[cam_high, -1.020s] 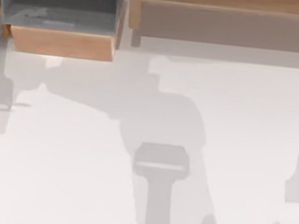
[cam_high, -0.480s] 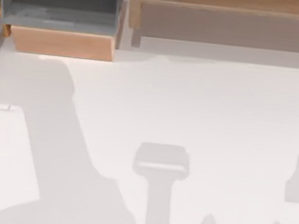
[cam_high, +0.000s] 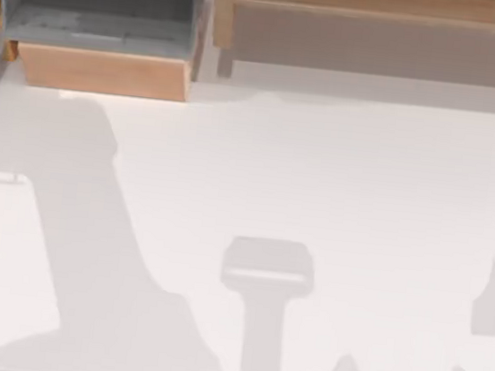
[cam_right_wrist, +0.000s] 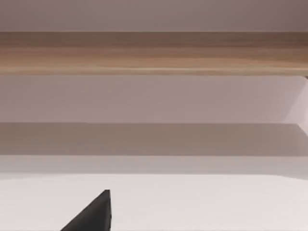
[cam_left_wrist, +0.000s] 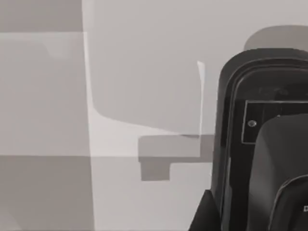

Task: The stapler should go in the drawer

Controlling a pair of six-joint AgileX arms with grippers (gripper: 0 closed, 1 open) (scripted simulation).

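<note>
The drawer point(cam_high: 104, 71) stands pulled out at the top view's far left, with a light wood front panel and a grey inner floor point(cam_high: 107, 7). The stapler is hidden; I cannot make out a black bar on the drawer floor or on the table. A broad arm shadow point(cam_high: 98, 258) runs from below the drawer down to the near left edge. In the right wrist view a black wedge of my right gripper point(cam_right_wrist: 94, 214) pokes in at the near edge, over the white table. A black rounded housing point(cam_left_wrist: 260, 144) shows in the left wrist view.
A wide brown wooden furniture panel point(cam_high: 382, 5) spans the far edge to the right of the drawer and also crosses the right wrist view point(cam_right_wrist: 154, 53). The white table point(cam_high: 363, 180) stretches in front of it, marked by grey shadows point(cam_high: 266, 276).
The large arm shadow has pulled back from in front of the drawer and the table's middle toward the near left corner. The drawer has stayed where it was.
</note>
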